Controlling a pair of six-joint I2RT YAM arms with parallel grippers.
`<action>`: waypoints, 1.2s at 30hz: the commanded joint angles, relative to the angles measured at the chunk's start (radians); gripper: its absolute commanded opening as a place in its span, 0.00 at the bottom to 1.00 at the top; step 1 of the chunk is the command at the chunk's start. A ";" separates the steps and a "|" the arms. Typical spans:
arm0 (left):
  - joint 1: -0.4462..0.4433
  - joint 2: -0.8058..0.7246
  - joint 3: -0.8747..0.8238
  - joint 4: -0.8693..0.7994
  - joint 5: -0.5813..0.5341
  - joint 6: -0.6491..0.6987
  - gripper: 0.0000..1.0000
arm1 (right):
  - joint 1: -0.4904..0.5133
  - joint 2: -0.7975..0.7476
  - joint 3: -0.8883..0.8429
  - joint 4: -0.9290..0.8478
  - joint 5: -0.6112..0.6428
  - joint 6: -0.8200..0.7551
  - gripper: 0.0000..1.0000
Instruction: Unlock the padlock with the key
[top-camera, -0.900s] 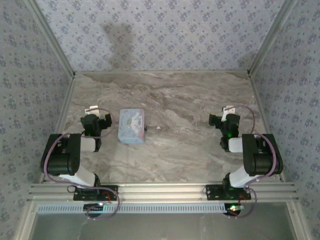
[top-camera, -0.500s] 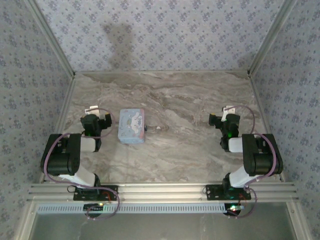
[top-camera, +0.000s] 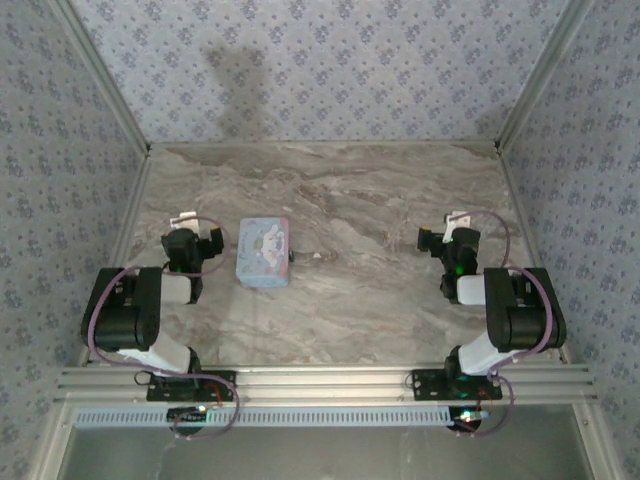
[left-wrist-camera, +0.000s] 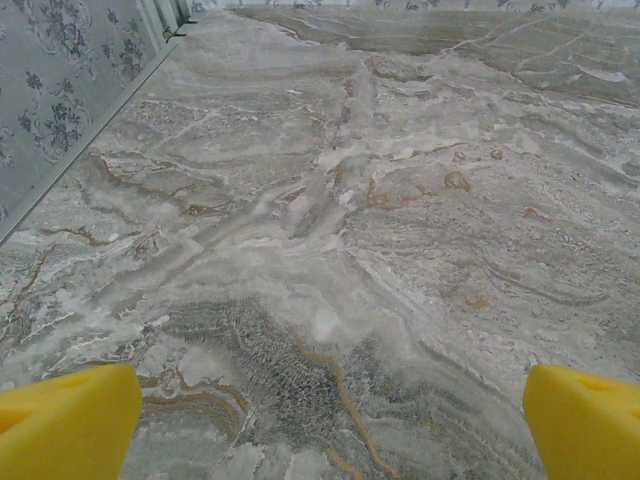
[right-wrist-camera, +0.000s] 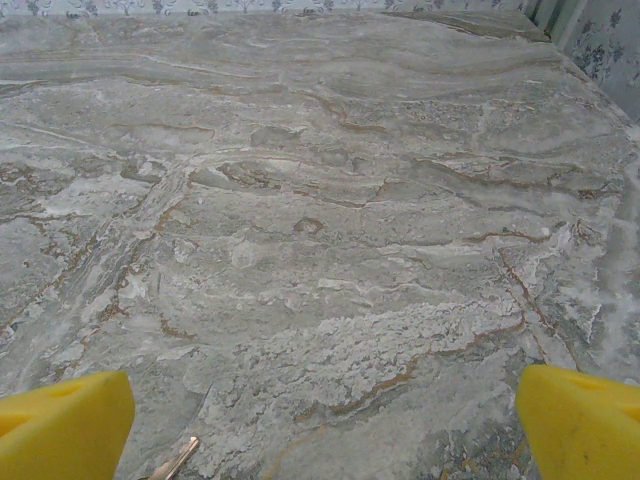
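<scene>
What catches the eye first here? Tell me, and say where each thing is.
A pale blue cartoon tin lies left of centre on the marble table, beside the left arm. A tiny dark padlock sits at its right side, and a small silvery key lies just right of that. The left gripper and right gripper are open, low over bare marble.

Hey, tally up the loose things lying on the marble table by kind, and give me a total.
Blue cartoon tin: 1
Padlock: 1
Key: 1
Total: 3
</scene>
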 joint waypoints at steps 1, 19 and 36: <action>0.004 -0.037 0.022 -0.014 -0.010 -0.008 0.98 | -0.003 -0.053 0.036 -0.072 -0.004 -0.016 1.00; -0.003 -0.327 0.209 -0.639 0.207 -0.498 0.93 | 0.027 -0.012 0.591 -0.702 -0.706 0.531 1.00; -0.166 -0.087 0.379 -0.590 0.391 -0.543 0.89 | 0.254 0.003 0.553 -0.641 -0.951 0.704 1.00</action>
